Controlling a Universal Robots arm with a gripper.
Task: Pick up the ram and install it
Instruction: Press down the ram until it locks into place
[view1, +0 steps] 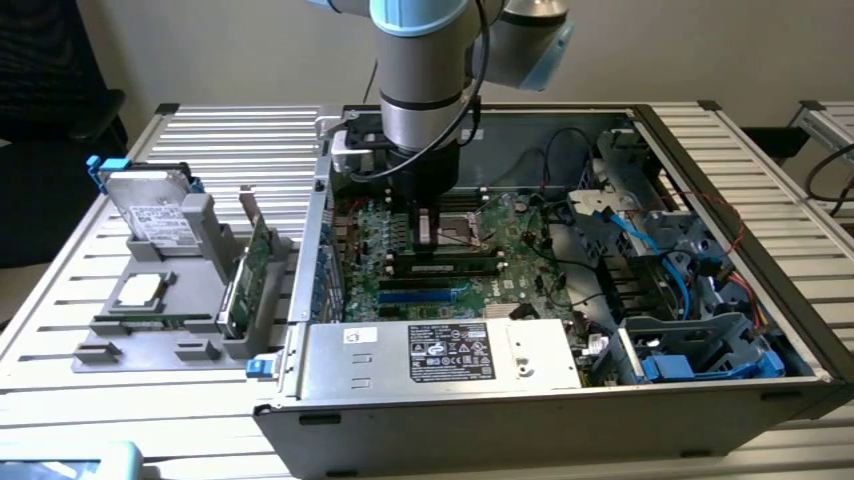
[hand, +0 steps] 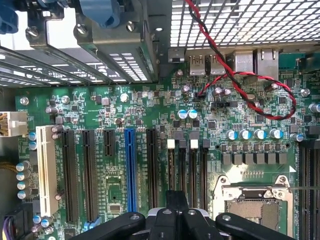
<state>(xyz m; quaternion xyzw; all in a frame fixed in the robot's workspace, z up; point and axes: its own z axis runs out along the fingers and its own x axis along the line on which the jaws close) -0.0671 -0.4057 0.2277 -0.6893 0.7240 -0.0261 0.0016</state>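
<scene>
Open computer case (view1: 441, 420) lying on a slatted table (view1: 227, 140), taken here as the landmark. Inside the case, low over the green motherboard (view1: 514, 285), hangs the gripper (view1: 424, 232), just beside the metal processor socket (view1: 461, 228); upper part of the arm cut off by the edge of the exterior view. Fingers pressed together, with nothing seen between them; in the wrist view only their dark tips and two black links of the gripper (hand: 176, 212) visible at the border, above the black memory slots (hand: 192, 170) with white latches. Hard to say whether anything sits in these slots: in the exterior view just a dark bar (view1: 447, 268) there, partly hidden by the gripper. Outside the case, on the exterior view's left of it, a grey tray (view1: 134, 352) with a hard drive (view1: 150, 205), a square silver chip (view1: 140, 290) and an upright green card (view1: 247, 280). Along the tray's edge nearest to the camera, a thin green strip, probably the ram (view1: 154, 322), too small to confirm by chips or label, and well apart from the gripper. In the wrist view also a twisted red and black wire (hand: 250, 100) over the board, its upper end cut off.
</scene>
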